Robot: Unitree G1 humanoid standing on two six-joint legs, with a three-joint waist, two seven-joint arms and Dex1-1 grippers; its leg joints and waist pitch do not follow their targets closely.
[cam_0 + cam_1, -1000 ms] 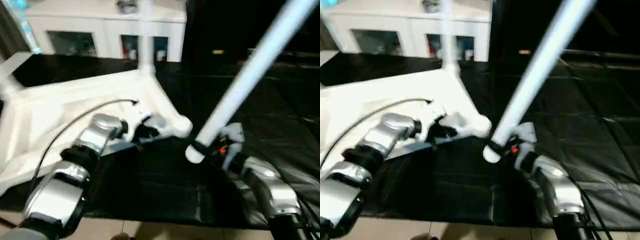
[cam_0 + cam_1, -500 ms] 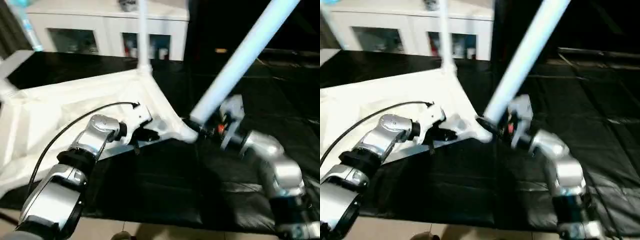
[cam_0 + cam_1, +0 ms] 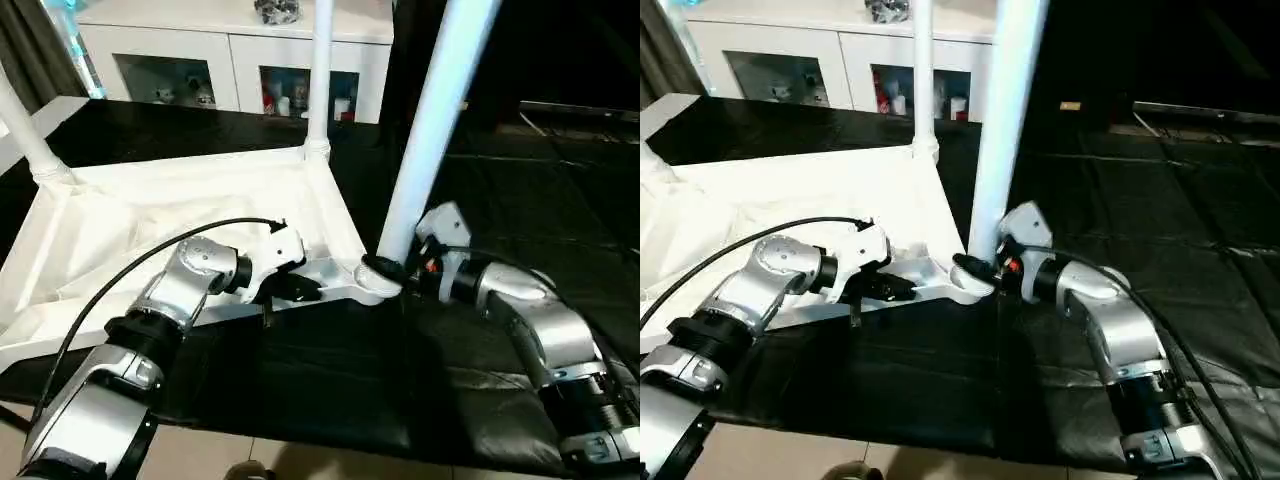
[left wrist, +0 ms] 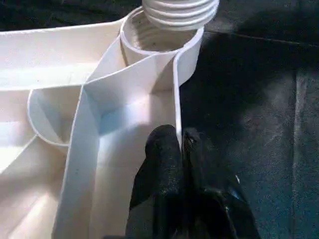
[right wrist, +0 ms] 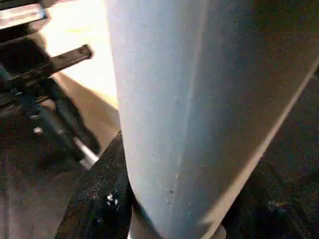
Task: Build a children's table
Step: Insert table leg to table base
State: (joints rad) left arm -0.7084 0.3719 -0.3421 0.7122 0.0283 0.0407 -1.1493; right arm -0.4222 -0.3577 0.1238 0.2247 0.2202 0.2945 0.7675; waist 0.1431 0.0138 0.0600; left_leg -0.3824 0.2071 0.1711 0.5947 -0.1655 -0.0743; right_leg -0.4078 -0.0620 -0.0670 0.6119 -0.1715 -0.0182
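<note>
You have swung the leg [image 3: 430, 130] up from its slant across the upper right of the frame; it now stands nearly upright at centre, its threaded foot over the near corner socket [image 4: 159, 42] of the upturned top [image 3: 170, 215], which lies on the black mat [image 3: 330, 380] at centre left. Your right gripper [image 3: 392, 272] clamps the leg just above that socket. Your left gripper [image 4: 180, 149] pinches the top's thin edge wall beside the socket, steadying it. Two legs [image 3: 320, 70] already stand at the far corners. In the left wrist view the threads sit at the socket mouth, not yet sunk, so seating and twisting likely come next.
</note>
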